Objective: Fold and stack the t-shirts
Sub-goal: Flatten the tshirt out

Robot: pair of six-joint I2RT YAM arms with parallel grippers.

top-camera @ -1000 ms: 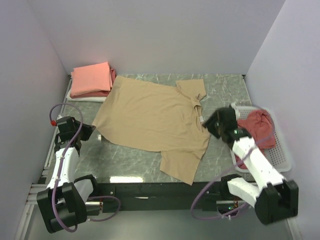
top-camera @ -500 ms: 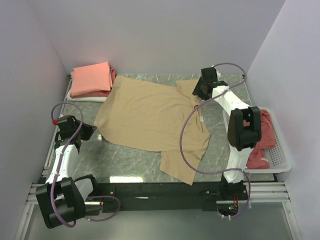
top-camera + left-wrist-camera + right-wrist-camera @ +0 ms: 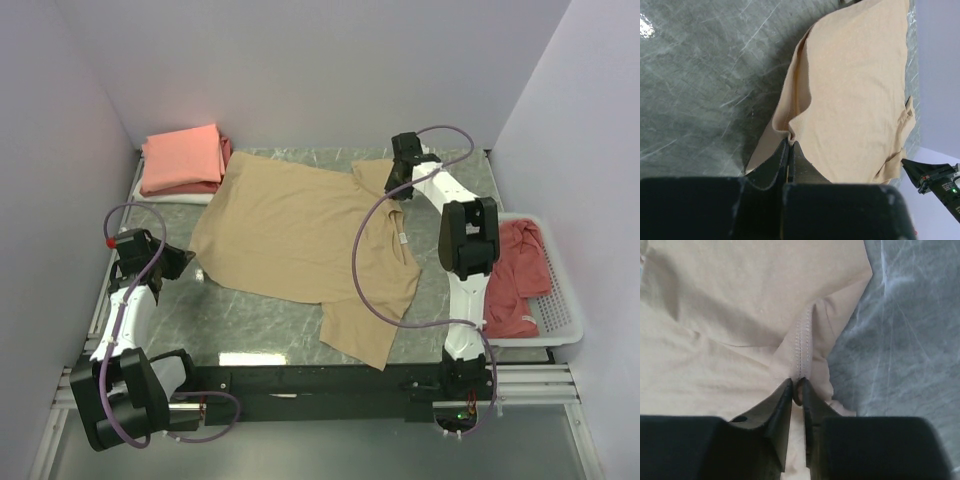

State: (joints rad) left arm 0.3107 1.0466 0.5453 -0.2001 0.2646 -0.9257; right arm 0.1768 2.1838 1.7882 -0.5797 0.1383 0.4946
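Observation:
A tan t-shirt [image 3: 300, 230] lies spread on the dark marble table [image 3: 260, 320], neck label toward the right. My left gripper [image 3: 193, 268] is at its left bottom corner; in the left wrist view the left gripper [image 3: 789, 141] is shut on a pinched fold of the tan t-shirt [image 3: 855, 85]. My right gripper [image 3: 394, 190] reaches to the far right shoulder. The right wrist view has the right gripper [image 3: 797, 385] shut on the stitched shoulder seam of the tan t-shirt [image 3: 740, 305]. Folded salmon-pink t-shirts [image 3: 182, 158] are stacked at the back left.
A white slatted basket [image 3: 562, 312] stands at the right edge and holds a crumpled dusty red t-shirt [image 3: 515, 270]. A white layer [image 3: 170, 197] peeks from under the pink stack. Walls close in the left, back and right sides.
My right arm has swung from beside the basket out to the far sleeve and closed its jaws on the shoulder. The left arm has kept its hold and place.

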